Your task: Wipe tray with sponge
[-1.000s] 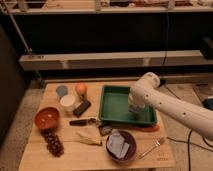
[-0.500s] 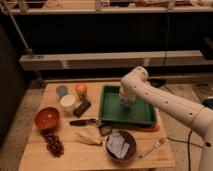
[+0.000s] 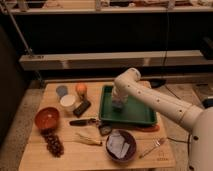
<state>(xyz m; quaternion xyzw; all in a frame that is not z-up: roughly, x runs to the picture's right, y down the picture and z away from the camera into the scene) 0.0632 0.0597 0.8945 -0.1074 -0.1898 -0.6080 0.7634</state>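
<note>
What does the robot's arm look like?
The arm is white and smooth, made of chunky rounded tubes with a bulgy joint and small dark dots along it. Its claw, over the green tray, looks pale grey.

Wooden table [image 3: 65, 160] carried green tray [image 3: 145, 117] right of centre; gripper [image 3: 118, 104] sat low over tray's left half. On left side lay orange [image 3: 81, 89], white cup [image 3: 68, 102], dark block [image 3: 82, 108], red bowl [image 3: 47, 118], grape bunch [image 3: 53, 144]. At front stood dark purple bowl [image 3: 121, 146], fork [image 3: 152, 147] just beside it.
</note>
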